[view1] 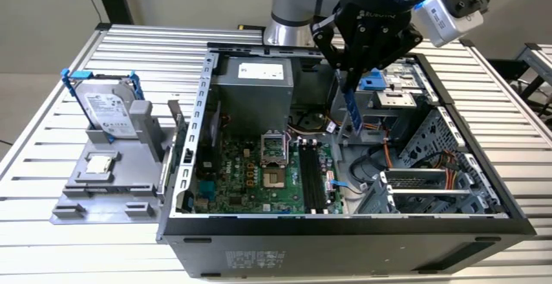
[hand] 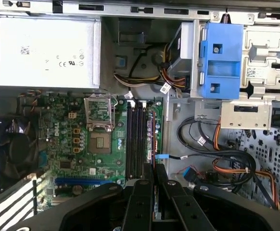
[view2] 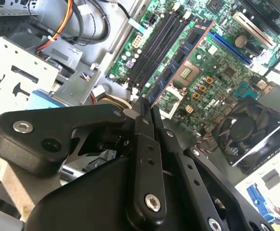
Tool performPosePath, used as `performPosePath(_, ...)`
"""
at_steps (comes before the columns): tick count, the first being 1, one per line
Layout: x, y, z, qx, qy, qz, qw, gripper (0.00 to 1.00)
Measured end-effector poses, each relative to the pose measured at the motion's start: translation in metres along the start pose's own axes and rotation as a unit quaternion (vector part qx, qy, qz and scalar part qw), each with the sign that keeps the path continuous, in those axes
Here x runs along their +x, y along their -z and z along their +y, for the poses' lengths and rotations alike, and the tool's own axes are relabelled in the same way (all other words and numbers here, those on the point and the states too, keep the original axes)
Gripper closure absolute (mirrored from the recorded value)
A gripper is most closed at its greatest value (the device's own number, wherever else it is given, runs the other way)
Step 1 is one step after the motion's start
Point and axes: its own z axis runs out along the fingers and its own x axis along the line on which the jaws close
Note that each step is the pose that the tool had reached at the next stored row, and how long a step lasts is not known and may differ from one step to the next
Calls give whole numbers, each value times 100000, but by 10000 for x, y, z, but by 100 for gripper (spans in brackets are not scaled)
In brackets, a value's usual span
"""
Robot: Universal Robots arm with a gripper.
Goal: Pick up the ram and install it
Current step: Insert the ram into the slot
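Observation:
In the exterior view, my gripper (view1: pixel 350 70) hangs above the open computer case (view1: pixel 345 222), shut on the ram (view1: pixel 353 106). The ram is a thin blue-green stick that hangs edge-down from the fingers, over the back right part of the motherboard (view1: pixel 233 180). In the second wrist view the ram (view2: pixel 181 60) juts out from between the black fingers (view2: pixel 142 125) toward the board. The long black memory slots (view1: pixel 315 180) lie below and nearer the case front, with nothing in them (hand: pixel 135 139). In the first wrist view the gripper (hand: pixel 154 168) is shut just past the slots' near end.
A grey hard drive with a blue bracket (view1: pixel 108 106) stands on a grey holder at the exterior view's left, with a small processor chip (view1: pixel 101 163) beside it. Inside the case are the power supply (view1: pixel 254 90), the processor socket (view1: pixel 274 161), loose cables (hand: pixel 217 159) and a drive cage (view1: pixel 431 161).

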Motion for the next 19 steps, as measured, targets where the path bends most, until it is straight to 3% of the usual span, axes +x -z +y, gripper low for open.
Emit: performPosePath(19,-17,-35,-1,46,-7,1,100000,100)
